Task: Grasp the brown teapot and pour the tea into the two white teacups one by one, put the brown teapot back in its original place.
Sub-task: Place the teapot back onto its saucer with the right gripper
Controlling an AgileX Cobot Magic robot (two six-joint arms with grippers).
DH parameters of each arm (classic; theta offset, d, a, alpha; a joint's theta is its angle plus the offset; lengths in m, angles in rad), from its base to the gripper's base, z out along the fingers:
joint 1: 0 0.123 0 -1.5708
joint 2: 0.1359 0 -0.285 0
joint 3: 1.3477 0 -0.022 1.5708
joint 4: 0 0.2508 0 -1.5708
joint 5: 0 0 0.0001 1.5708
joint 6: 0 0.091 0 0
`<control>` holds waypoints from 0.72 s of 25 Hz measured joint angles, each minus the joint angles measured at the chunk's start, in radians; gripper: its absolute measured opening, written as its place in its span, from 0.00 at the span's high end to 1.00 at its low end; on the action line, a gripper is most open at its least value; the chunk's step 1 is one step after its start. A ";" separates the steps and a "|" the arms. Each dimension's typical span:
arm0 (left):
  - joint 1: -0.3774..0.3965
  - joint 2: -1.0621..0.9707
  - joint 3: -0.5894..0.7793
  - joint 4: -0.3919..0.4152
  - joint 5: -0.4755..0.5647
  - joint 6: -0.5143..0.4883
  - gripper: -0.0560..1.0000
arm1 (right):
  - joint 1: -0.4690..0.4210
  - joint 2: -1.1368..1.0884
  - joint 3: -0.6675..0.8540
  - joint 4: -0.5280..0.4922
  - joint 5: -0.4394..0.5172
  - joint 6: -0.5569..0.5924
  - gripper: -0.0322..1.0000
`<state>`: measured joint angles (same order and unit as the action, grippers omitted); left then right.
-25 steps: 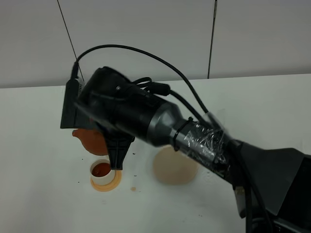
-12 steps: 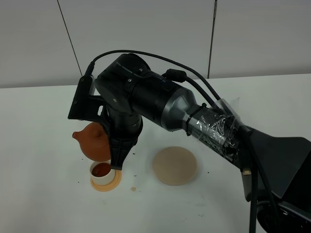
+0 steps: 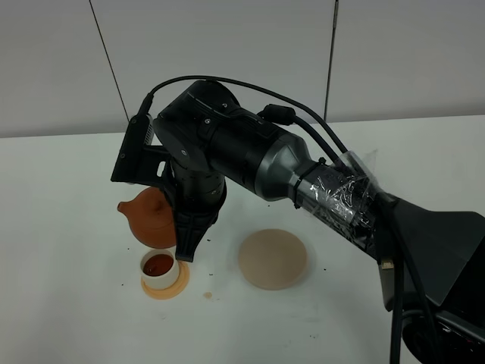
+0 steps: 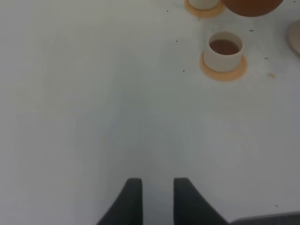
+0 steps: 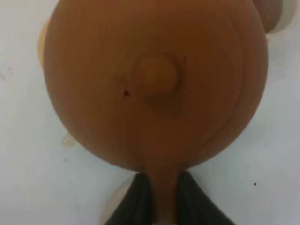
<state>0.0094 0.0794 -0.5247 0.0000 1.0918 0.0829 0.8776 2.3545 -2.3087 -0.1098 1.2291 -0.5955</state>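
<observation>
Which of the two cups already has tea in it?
The teacup nearer the left gripper shows brown tea inside. The far cup is cut off by the frame, so its contents can't be judged.

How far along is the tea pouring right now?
One white teacup on its orange coaster holds tea. The right gripper grips the brown teapot by its handle, in the air just above and behind that cup. Whether the second cup is filled can't be seen. The tan disc awaits the pot.
</observation>
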 joint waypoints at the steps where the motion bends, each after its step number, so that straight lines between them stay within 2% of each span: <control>1: 0.000 0.000 0.000 0.000 0.000 0.000 0.73 | -0.005 0.000 0.000 0.001 0.000 0.004 0.88; 11: 0.000 0.000 0.000 0.000 0.000 0.000 0.73 | -0.097 -0.005 0.011 -0.016 -0.003 0.115 0.88; 18: 0.000 0.000 0.000 0.000 -0.001 0.000 0.73 | -0.168 -0.116 0.220 -0.023 -0.003 0.182 0.88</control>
<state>0.0094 0.0794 -0.5247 0.0000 1.0909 0.0829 0.7094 2.2381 -2.0886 -0.1328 1.2258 -0.4137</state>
